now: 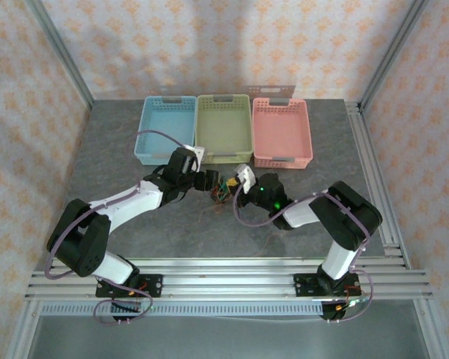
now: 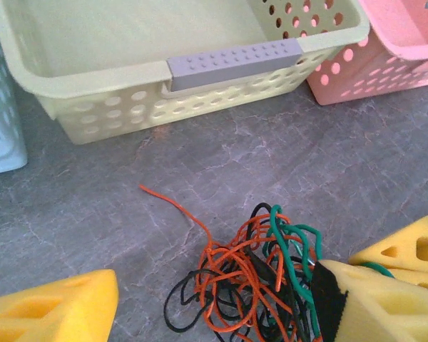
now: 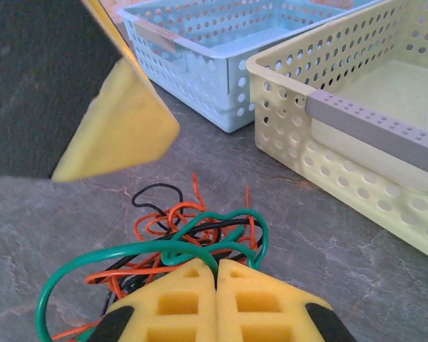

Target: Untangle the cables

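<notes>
Starting on the tangled cables (image 3: 192, 221).
The right pincer (image 3: 216, 267) clamps them; the left pincer (image 2: 220, 285), apart, likely must grab and pull.

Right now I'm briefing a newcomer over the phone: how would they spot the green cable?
On the grey table, a small cable tangle lies in front of the middle, pale yellow-green basket. The green cable loops over its top, reaching the right hand's shut fingertips. It is the sole green strand among orange and black ones.

Seen are orange, green and black cables (image 2: 250, 285), a grey-veined table (image 2: 235, 164), blue basket (image 3: 200, 78), yellowish basket (image 3: 292, 121), pink basket (image 2: 357, 71).
</notes>
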Controlling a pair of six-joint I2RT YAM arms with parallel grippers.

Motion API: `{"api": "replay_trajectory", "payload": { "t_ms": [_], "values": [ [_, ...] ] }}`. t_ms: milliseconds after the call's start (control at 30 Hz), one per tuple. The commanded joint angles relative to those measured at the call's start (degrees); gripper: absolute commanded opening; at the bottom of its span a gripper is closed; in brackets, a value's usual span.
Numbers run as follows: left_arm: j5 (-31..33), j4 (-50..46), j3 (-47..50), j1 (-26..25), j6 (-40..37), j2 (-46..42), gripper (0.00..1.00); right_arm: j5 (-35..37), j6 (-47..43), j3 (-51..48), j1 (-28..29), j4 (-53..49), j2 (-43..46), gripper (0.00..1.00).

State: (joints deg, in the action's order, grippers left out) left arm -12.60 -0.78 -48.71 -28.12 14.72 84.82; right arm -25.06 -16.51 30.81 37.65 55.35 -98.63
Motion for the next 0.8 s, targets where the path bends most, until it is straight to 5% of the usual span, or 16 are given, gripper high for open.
{"api": "replay_trajectory", "payload": {
  "t_ms": [0,233,467,767],
  "values": [
    [1.5,-1.3,-1.2,0.3,1.1,0.1,0.73,1.5,-5.3,-0.9,-0.5,1.9,0.2,0.00],
    [0.4,-1.9,-2.6,0.1,0.8,1.8,0.73,3.4,-7.4,-1.6,-0.4,2.1,0.4,0.00],
    [1.8,-7.9,-8.7,-0.8,0.0,8.8,0.71,9.7,-8.0,-6.5,-0.2,16.1,-0.8,0.00],
    [-0.4,-8.6,-10.4,-1.7,-1.6,11.2,0.66,11.3,-7.5,-5.7,-0.2,14.8,-1.3,0.00]
  ]
}}
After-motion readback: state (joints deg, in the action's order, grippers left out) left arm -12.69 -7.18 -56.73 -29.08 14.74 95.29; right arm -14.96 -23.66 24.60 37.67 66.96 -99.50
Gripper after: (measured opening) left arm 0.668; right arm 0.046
